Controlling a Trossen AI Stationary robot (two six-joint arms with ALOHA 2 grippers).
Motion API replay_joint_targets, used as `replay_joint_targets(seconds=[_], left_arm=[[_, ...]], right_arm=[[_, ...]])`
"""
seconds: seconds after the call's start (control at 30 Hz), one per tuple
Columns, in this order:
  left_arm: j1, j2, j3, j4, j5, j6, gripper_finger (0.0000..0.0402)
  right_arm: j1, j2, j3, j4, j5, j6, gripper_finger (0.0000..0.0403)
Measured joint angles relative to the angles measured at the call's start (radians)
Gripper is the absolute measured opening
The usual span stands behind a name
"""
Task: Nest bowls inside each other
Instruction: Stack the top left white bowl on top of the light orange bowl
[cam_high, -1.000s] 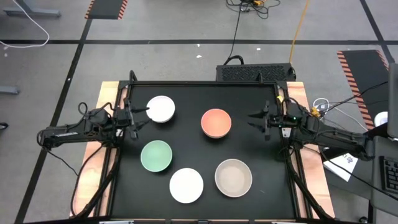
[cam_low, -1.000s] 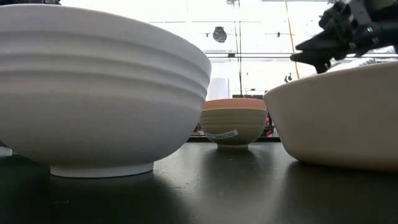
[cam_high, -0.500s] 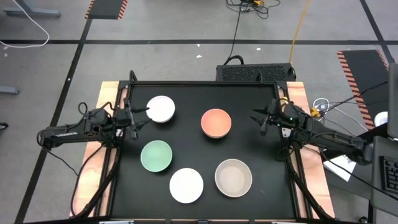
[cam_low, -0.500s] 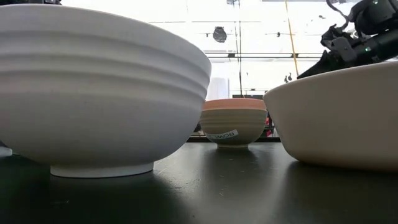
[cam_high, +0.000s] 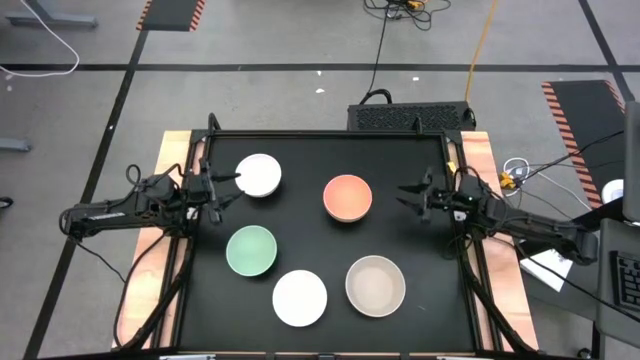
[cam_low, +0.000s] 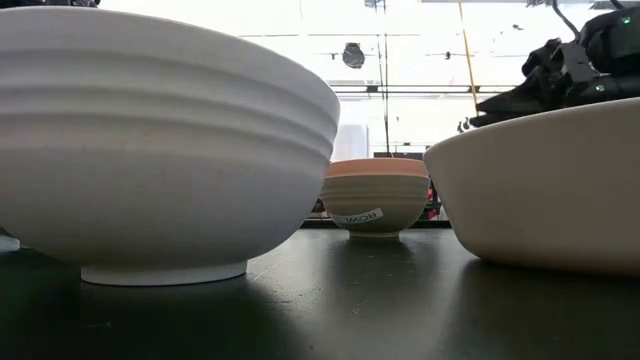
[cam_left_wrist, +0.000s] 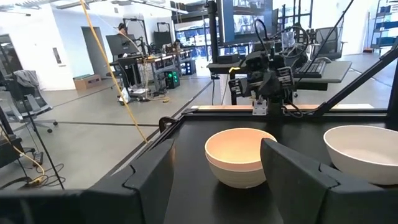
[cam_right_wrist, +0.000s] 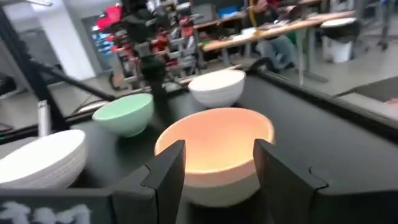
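— Right hand (cam_high: 408, 195)? 
— Hovering near the worktop's (cam_high: 430, 300) right edge, fingers spread, facing the orange-coral bowl (cam_high: 348, 197), gripping nothing.
— Left hand (cam_high: 226, 187)? 
— Waiting agape by the left edge, beside the white bowl (cam_high: 259, 175).

Even, bright overhead light fills the high view, and the black worktop (cam_high: 320, 230) shows only faint shadows. In the low view the windows behind are blown out to white; the near white bowl (cam_low: 150, 150) is soft and out of focus. The right wrist view is blurred throughout, the orange bowl (cam_right_wrist: 214, 146) ahead of the right end effector (cam_right_wrist: 214, 168) glowing warmly. The left wrist view is sharp.
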Motion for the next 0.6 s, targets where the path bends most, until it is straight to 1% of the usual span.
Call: replay_joint_targets(seconds=[0.2,0.3,0.5,0.6], left_arm=[[0.0,0.0,0.0,-0.008,0.0,-0.005,0.0239],[0.0,0.0,0.0,-0.008,0.0,-0.005,0.0239],[0.0,0.0,0.0,-0.039,-0.018,-0.003,0.0239],[0.0,0.001,0.0,-0.05,-0.018,0.001,0.0239]], right_arm=[[0.118,0.0,-0.002,0.08,-0.017,-0.001,0.018],[0.182,-0.001,-0.002,0.135,-0.013,-0.008,0.0171],[0.298,0.004,0.013,0.112,0.058,-0.057,0.0138],[0.334,0.005,0.013,0.112,0.086,-0.073,0.0131]])
